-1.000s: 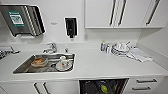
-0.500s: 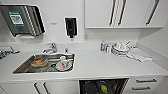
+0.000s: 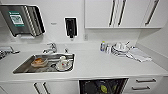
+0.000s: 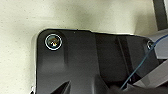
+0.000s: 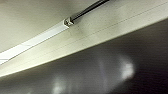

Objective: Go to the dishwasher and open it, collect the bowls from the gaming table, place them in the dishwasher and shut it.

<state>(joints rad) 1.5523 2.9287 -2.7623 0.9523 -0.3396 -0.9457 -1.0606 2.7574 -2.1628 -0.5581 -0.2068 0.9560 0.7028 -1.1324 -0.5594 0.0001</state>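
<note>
The dishwasher (image 3: 103,86) sits under the white counter (image 3: 100,66), low in the middle of the head view. It stands open and its interior is dark. A yellow-green shape (image 3: 103,88), seemingly one of the bowls, lies inside among dark racks. The gaming table is out of view. In the right wrist view a dark glossy surface (image 5: 112,70) runs below speckled floor with a white strip and a dark rod across it; I cannot tell what the surface is.
A steel sink (image 3: 45,63) with used crockery is set in the counter at left, with a tap (image 3: 51,47) behind. White plates (image 3: 120,48) and a cloth (image 3: 140,55) lie at right. Cupboard doors at left and drawers at right flank the dishwasher. Speckled floor (image 4: 50,15) shows in the left wrist view.
</note>
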